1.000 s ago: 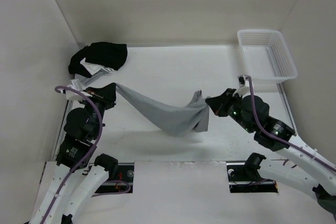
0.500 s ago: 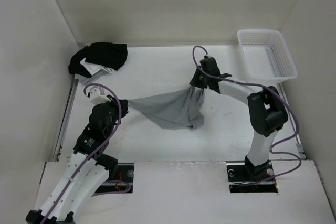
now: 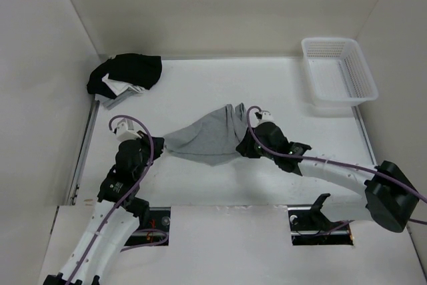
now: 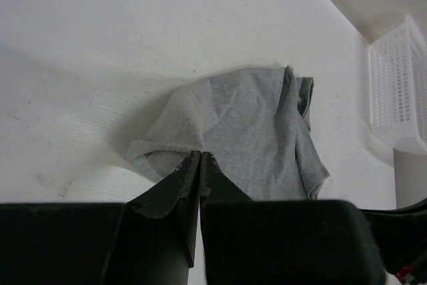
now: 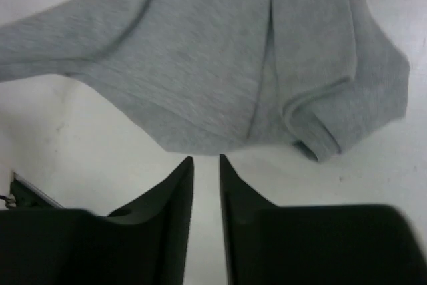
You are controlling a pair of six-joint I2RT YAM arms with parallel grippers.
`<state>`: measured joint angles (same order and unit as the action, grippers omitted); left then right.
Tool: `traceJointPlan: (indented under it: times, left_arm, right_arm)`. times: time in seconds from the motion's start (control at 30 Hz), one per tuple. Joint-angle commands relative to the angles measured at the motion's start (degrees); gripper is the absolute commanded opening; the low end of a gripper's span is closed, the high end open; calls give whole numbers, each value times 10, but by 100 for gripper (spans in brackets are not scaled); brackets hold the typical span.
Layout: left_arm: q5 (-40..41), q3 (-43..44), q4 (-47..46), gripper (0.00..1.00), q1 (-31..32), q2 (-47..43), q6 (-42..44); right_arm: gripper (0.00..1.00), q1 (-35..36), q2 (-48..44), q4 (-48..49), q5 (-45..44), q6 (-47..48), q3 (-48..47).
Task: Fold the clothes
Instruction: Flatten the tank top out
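Grey top [image 3: 205, 139] lies bunched near the middle of the white table [image 3: 200, 91]. At its 9 o'clock end the left gripper [image 4: 201, 158] is pressed together on the hem, it seems on a thin fold only. At its 4 o'clock edge the right gripper [image 5: 205, 159] stands slightly apart, empty, just beside the cloth.

The top [image 3: 203, 139] lies on the middle of the table [image 3: 200, 91], between the left gripper [image 3: 160, 145] at its left end and the right gripper [image 3: 244, 147] just off its near right edge. A garment pile [image 3: 125, 75] sits in the far left corner and a basket [image 3: 340, 75] in the far right, both well apart from the top.
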<state>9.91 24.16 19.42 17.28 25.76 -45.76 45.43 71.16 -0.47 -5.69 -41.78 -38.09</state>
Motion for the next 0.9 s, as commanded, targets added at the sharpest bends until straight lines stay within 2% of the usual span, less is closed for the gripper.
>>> traceJointPlan:
  times: [0.0,0.13,0.27,0.5,0.87]
  left_arm:
    - [-27,-13,-17,1,-2,-19,-9]
    - [-36,-16,-18,1,-2,-24,-10]
    - [-38,-19,-20,1,0,-28,-11]
    - [-38,-25,-20,1,3,-34,-13]
    - [-42,-28,-30,1,2,-26,-13]
  right_arm:
    - [29,15,6,14,-38,-37,7]
    - [37,30,32,21,-45,-45,5]
    - [36,30,63,40,-49,-52,2]
    - [26,30,108,47,-46,-52,-22]
    - [33,23,125,54,-42,-57,-26]
